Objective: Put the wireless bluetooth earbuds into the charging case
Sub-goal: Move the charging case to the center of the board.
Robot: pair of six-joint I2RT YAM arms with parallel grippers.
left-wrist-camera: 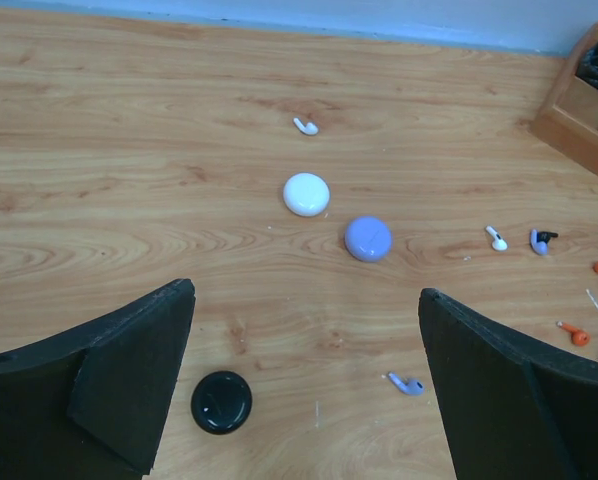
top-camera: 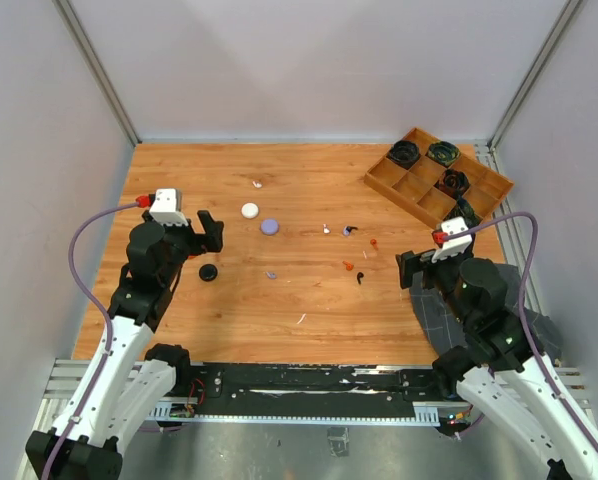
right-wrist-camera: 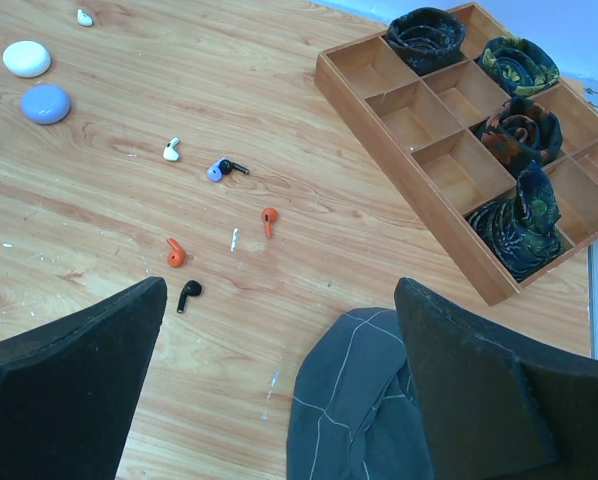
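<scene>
Step in hand: judged as the very start, no bud picked; left gripper (left-wrist-camera: 306,298) hung over the wood with jaws spread full wide, nothing between them; right gripper (right-wrist-camera: 281,290) likewise wide and empty.

Earbuds all lay loose on the table (top-camera: 309,180), none in a case: 1 white bud (left-wrist-camera: 305,126) far off alone; another white bud (left-wrist-camera: 495,238) mid-table; purple bud (left-wrist-camera: 539,243) with a black bit touching or just beside it, could not tell which; 2 orange buds (right-wrist-camera: 268,220) (right-wrist-camera: 175,253); black bud (right-wrist-camera: 188,294) nearest the right gripper; pale purple bud (left-wrist-camera: 407,383) nearest the left gripper.

3 round pucks, likely the charging cases, all looked shut: white puck (left-wrist-camera: 306,193), purple puck (left-wrist-camera: 367,238), black puck (left-wrist-camera: 221,401).

Next move probably called for getting 1 puck open, then a fine pinch on a colour-matched bud; pale purple bud with purple puck looked the closest pair for the left side. Risk: buds tiny and flat on the wood, easy to nudge away.

Around: wooden tray (right-wrist-camera: 379,110) at far right holding dark coiled bundles (right-wrist-camera: 426,27); grey cloth (right-wrist-camera: 354,400) under the right gripper; small white slivers (right-wrist-camera: 234,238) among the buds; nothing blocked the reach.
</scene>
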